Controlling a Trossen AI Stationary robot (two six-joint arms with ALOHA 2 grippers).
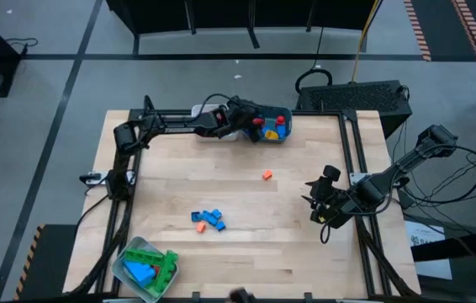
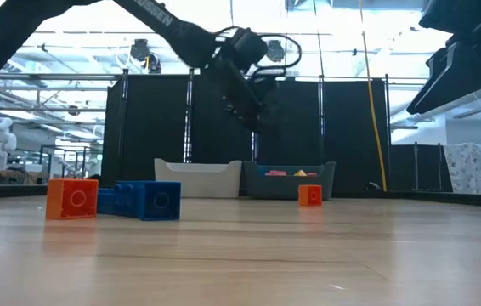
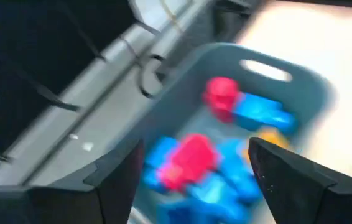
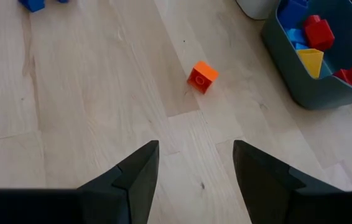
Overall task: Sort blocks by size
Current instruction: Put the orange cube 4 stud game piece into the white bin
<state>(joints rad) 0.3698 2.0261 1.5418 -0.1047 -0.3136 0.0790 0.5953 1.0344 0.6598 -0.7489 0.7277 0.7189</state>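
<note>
**Mia:** From up high, where are the arms?

**Ben:** The left gripper [image 1: 251,123] is at the far edge of the table, over the teal bin [image 1: 282,135] with red, blue and yellow blocks inside. The right gripper [image 1: 315,204] hangs by the right side. One orange block [image 1: 267,175] sits alone in the middle. A little pile of blue and orange blocks [image 1: 208,220] lies nearer. The clear bin [image 1: 123,261] at the near left corner has green and blue blocks.

**Mia:** And from down low?

**Ben:** The orange block [image 2: 72,199] and the blue blocks [image 2: 143,201] look big. The white bin [image 2: 198,178] and the teal bin stand far back, side by side.

**Mia:** What does the left wrist see?

**Ben:** Its fingers [image 3: 291,180] are spread wide apart and hold nothing. Red and blue blocks [image 3: 191,163] lie in the teal bin below.

**Mia:** And the right wrist?

**Ben:** Its fingers [image 4: 140,174] are parted too, with nothing between them, above bare wood.
</note>
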